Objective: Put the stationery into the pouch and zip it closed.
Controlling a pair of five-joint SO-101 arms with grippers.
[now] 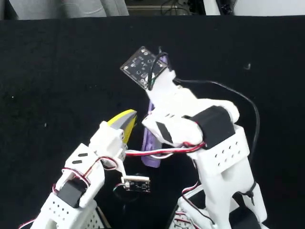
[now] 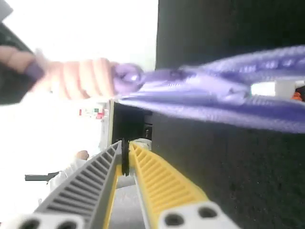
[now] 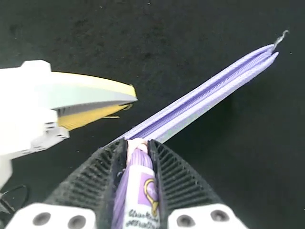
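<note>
Robotics lab bench, black-covered table [image 1: 47, 71], cables [image 1: 172, 6] behind

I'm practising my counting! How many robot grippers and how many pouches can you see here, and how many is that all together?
Grippers: 2, the left gripper and the right gripper
Pouches: 1, the purple pouch
Total: 3

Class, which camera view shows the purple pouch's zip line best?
The right wrist view: the pouch stretches away from the right gripper that clamps its end, zip line visible along its length. The left wrist view shows it side-on across the picture; in the high view an arm covers most of it.
</note>
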